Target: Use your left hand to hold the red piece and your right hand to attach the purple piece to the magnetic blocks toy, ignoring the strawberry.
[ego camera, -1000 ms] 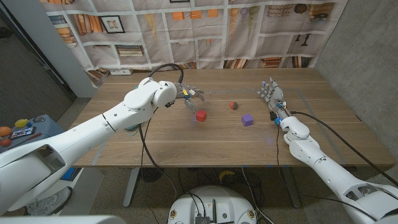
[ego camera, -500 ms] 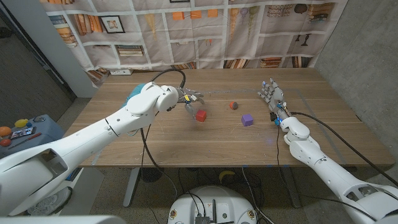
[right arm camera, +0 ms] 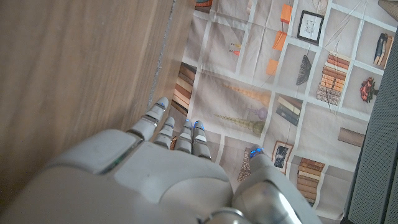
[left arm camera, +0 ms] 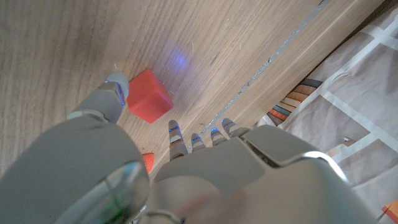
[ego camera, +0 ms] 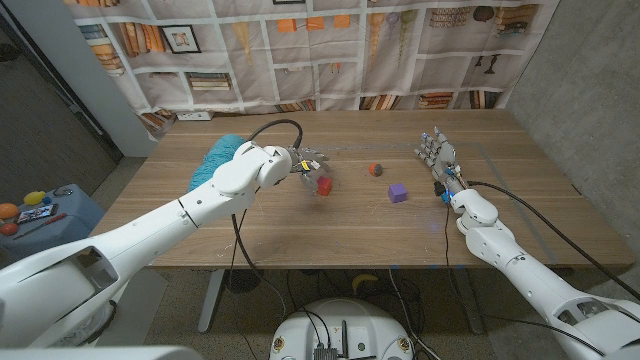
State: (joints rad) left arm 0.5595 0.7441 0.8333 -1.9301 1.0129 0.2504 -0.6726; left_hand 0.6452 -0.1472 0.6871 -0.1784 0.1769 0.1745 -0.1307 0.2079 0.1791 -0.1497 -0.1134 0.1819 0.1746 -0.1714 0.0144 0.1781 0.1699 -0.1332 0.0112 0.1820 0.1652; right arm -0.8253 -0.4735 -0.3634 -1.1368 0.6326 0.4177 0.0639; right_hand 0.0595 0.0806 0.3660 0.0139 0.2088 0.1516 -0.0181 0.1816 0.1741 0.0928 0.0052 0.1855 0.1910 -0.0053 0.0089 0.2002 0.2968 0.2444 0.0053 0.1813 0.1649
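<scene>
Worktop [ego camera: 300,225] carries one red piece [ego camera: 323,185], one purple piece [ego camera: 398,192], one strawberry [ego camera: 376,169]. Left robot hand [ego camera: 308,162] spreads wide over red, gripping nothing; right robot hand [ego camera: 437,155] stands empty, fingers apart.

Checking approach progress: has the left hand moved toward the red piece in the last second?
Yes. The left hand has closed in on the red piece, which stayed put.

The left arm reaches across with its left hand [ego camera: 308,166] fingers spread, holding nothing, while the right hand [ego camera: 437,158] stands fingers apart, empty.
</scene>
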